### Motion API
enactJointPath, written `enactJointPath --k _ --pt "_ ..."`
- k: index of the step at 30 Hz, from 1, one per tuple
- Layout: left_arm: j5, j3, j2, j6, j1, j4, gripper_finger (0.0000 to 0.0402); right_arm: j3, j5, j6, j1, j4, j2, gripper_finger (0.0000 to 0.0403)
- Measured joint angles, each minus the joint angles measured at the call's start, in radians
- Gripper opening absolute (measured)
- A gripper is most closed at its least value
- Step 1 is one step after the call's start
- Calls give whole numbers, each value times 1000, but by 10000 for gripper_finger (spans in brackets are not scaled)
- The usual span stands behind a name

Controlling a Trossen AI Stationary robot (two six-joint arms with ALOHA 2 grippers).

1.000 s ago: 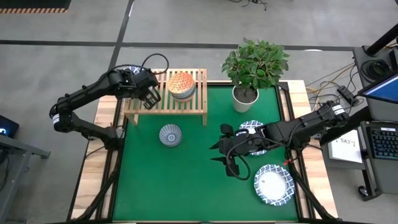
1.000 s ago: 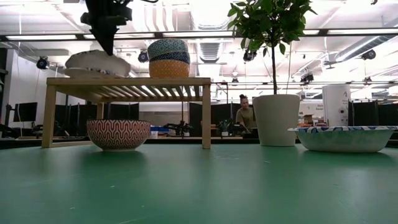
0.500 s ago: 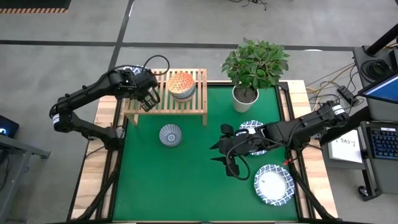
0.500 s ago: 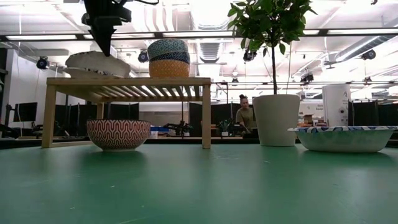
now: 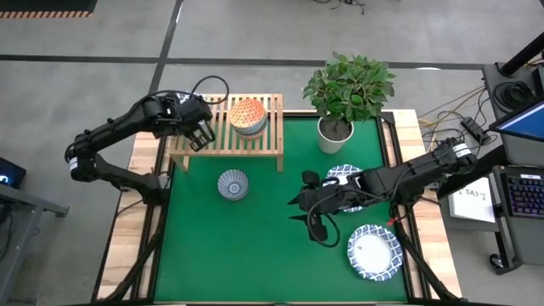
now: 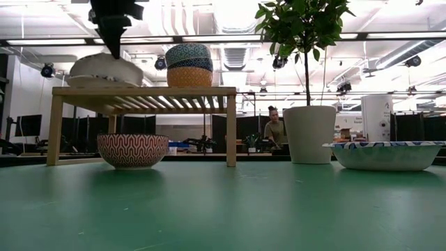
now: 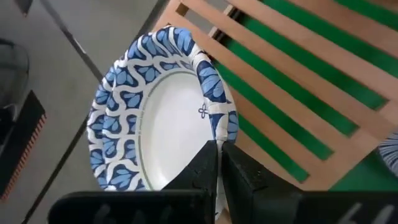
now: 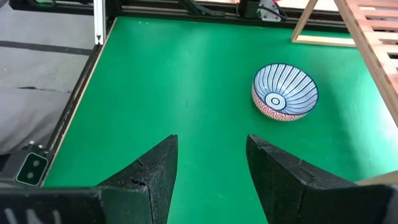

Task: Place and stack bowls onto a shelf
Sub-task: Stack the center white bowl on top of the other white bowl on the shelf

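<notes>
The wide white bowl with the blue patterned rim (image 7: 155,118) sits at the left end of the wooden shelf (image 5: 255,143), partly hanging over its edge. The left gripper (image 7: 217,163) has its fingers closed on the rim of this bowl, so I judge the step in hand is placing it on the shelf. Next, the fingers need to open and the arm to lift away, but first the bowl should sit fully on the slats, or it may tip off.

Two small deep bowls (image 6: 188,65) already stand stacked on the shelf. A red patterned bowl (image 5: 233,184) waits on the green surface (image 5: 255,246), near the shelf. Two more wide bowls (image 5: 374,252) lie on the right side. The right gripper (image 5: 302,202) hovers over the surface with open fingers, holding nothing.
</notes>
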Motion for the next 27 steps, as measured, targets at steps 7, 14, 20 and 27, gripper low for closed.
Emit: enactJointPath --k 7,14,20,27 --pt "73 -1 -4 7 -26 68 0 -9 0 0 0 1 0 180" --pt "335 16 -26 -7 -69 198 0 -11 0 0 0 0 0 180" --pt "252 27 -25 -19 -73 143 0 -11 0 -4 0 0 0 180" --pt "192 28 -28 60 -73 138 0 -13 1 -7 0 1 0 180"
